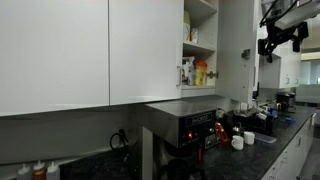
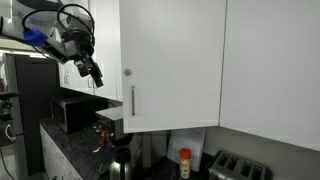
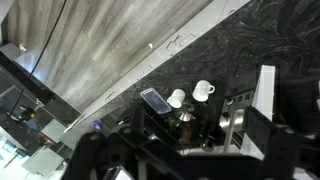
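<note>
Aloft | claw (image 2: 93,75) black, spread | round white cups (image 3: 203,90) | speckled stone counter (image 3: 270,30)

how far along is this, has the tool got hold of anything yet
Looks late. Done: a cabinet already stands open, with bottles showing on its shelf. In hand: nothing. The tool hangs high in the air, jaws apart and empty, clear of the door handle. Left: nothing, it seems. The white cups sit untouched on the counter far below.

White arm (image 2: 22,18), blue patch (image 2: 36,38) near the wrist, looping black cables (image 2: 76,12), boxy black gripper (image 2: 94,76)
</note>
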